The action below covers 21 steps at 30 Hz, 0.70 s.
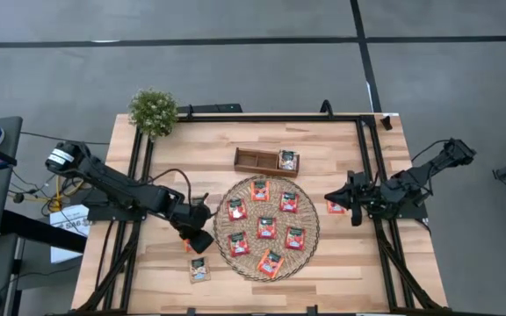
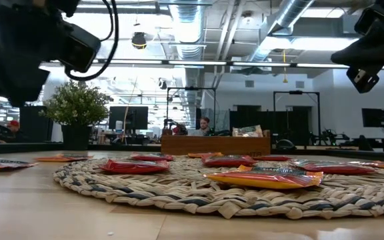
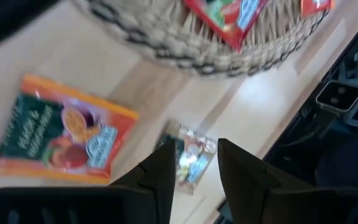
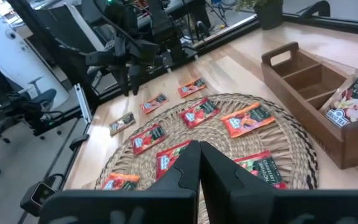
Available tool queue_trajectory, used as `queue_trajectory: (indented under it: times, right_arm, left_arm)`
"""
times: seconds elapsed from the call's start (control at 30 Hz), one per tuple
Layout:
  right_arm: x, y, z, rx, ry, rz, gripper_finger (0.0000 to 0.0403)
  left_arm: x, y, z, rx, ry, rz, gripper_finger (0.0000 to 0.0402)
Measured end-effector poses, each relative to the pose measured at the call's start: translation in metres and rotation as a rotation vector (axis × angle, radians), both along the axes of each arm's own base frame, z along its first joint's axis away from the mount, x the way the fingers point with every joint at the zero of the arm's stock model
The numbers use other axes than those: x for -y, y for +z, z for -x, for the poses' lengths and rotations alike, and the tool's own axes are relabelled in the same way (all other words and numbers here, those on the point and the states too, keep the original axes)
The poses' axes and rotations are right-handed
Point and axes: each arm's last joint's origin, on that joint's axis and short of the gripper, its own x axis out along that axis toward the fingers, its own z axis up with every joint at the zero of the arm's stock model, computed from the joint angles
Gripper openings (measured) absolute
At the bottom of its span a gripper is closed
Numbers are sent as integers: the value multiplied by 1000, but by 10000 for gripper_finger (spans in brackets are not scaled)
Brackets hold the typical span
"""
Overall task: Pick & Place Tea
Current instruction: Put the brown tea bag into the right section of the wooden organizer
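Wooden table (image 1: 341,272); tray (image 4: 316,99) sachet (image 4: 353,99) reads "CINNAMON APPLE".

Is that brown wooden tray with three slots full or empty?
Partly filled. The brown wooden three-slot tray holds one pale tea sachet in its right end slot; the other two slots show bare wood.

Woven mat (image 1: 309,252), wooden tray (image 1: 255,161), potted plant (image 1: 154,111)
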Motion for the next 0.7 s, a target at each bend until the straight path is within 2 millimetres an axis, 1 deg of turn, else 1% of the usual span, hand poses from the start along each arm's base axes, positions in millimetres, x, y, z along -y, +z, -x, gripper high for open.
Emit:
queue_trajectory:
  times: [0.33,0.53,0.7]
  right_arm:
    - [0,0,0,-1,3,8,0]
    - [0,0,0,-1,4,9,0]
    - [0,0,0,-1,4,9,0]
  left_arm:
    - [23,0,10,-4,-49,-3,114]
    - [29,1,12,27,-43,-26,149]
    - [39,6,11,72,-31,34,175]
